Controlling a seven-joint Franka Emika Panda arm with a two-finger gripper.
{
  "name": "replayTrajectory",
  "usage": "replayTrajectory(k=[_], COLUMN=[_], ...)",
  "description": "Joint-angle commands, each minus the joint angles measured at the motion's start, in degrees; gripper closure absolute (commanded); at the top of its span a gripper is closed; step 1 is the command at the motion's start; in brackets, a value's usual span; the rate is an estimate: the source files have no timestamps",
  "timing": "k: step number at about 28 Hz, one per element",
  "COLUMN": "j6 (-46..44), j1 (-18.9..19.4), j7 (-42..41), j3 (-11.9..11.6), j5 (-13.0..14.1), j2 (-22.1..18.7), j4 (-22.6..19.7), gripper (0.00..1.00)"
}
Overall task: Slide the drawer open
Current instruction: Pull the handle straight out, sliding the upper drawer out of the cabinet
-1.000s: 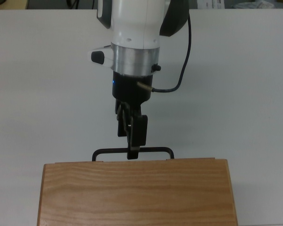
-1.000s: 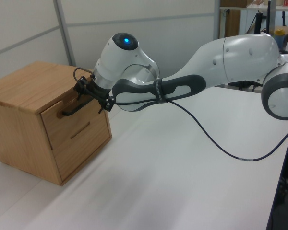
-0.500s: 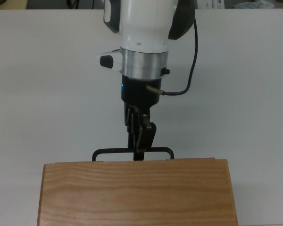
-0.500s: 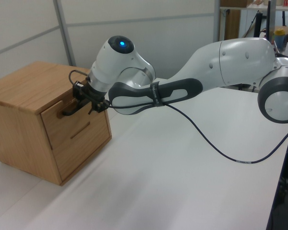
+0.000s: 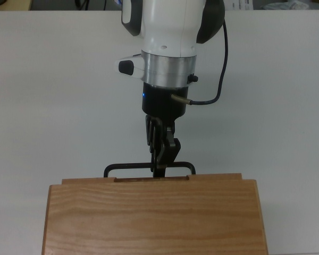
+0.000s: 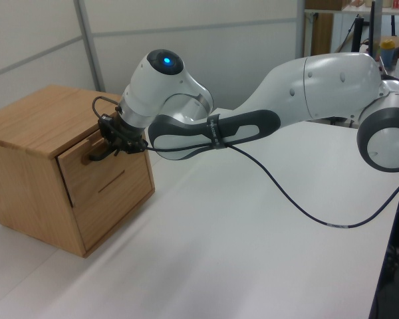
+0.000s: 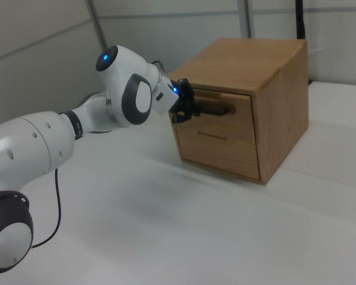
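light wood all over the cabinet (image 5: 154, 218), low in the top view's centre, with the drawer (image 5: 151, 177) just showing as a thin strip past its upper edge, so already cracked open a little. black bar handle (image 5: 149, 169) lying crosswise in the top view, long axis left to right, directly below the gripper (image 5: 160, 169) in frame. gripper closed narrow around the middle of that bar, arm (image 5: 167, 37) stretching straight up toward the top of the frame, square to the handle. judged pull direction: along the arm's own line, away from the cabinet, toward the top of the top view. in the left view, drawer front (image 6: 96, 156) at centre left, handle gripped at its upper part. plain white table (image 5: 48, 95) on every side, smooth and bare ahead of the drawer; pale wall panels behind in the left view.
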Motion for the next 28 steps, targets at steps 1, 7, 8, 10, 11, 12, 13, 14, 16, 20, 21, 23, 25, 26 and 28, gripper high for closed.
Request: replayTrajectory(k=[1,7,8,10,11,12,13,14,16,20,21,23,25,26,28], j6=[0.1,0.0,-0.1,-0.7,-0.9,-1.0,-1.0,-1.0,-1.0,-1.3,-1.8,-3.3,-3.7,-3.9,-4.1], j1=[0.6,0.3,0.2,0.1,0.1,0.1,0.0,0.0,0.0,-1.0,-1.0,-1.0,-1.0,-1.0,-1.0], j7=[0.4,0.4,0.4,0.5,0.5,0.5,0.6,0.6,0.5,0.3,0.3,0.3,0.3,0.3,0.2], j3=[-0.5,-0.4,-0.4,-0.4,-0.4,-0.4,-0.4,-0.4,-0.4,-0.4,-0.4,-0.4,-0.4,-0.3,-0.3], j5=[-2.1,-1.5,-1.4,-1.3,-1.3,-1.3,-1.2,-1.2,-1.1,0.0,0.3,1.2,1.8,1.9,2.2], j2=[-2.1,-6.4,-7.8,-9.1,-9.8,-10.4,-11.6,-12.1,-13.1,-15.4,-16.1,-17.8,-19.1,-19.8,-21.8], j4=[-1.3,-6.3,-8.2,-10.1,-11.0,-11.8,-13.6,-14.4,-15.6,-18.7,-19.3,-21.2,-22.8,-23.7,-26.3], gripper=[1.0,1.0,1.0,1.0,1.0,1.0,1.0,1.0,1.0,1.0,1.0,1.0,1.0,1.0,1.0])
